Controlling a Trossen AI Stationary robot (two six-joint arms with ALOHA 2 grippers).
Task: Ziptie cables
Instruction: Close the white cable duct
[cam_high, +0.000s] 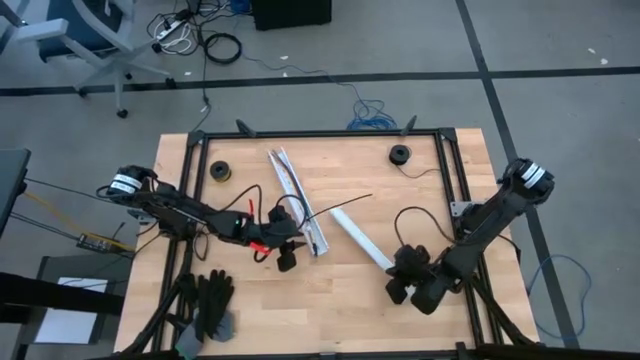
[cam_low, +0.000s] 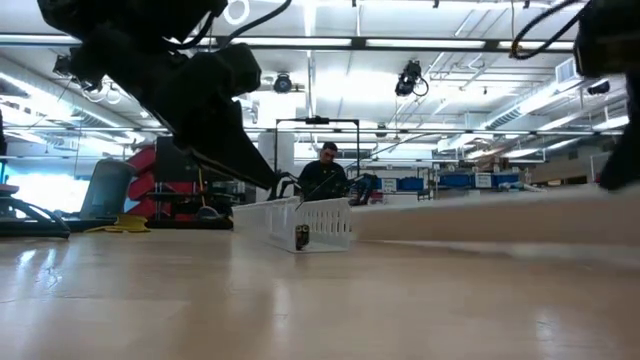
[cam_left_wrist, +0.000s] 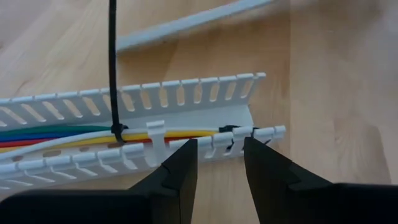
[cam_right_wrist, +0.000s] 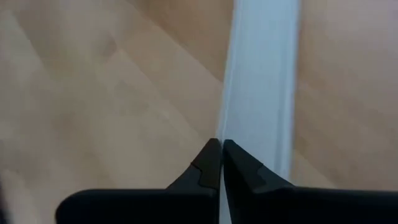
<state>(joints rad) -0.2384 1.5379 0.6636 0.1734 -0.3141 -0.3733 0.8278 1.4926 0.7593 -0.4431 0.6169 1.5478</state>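
The left end effector, fingers parted and empty, is hovering by the slotted channel cradling the cables; the right end effector is moving, closed on the edge of the white strip.

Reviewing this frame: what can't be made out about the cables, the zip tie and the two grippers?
- Cables: left wrist view cuts them off at the picture's edge; the far ends are unseen.
- Zip tie: its tail runs out of the left wrist view.
- Left gripper: low view is too dark for detail.
- Right gripper: shut on the white strip's edge; how firmly it grips is unclear.
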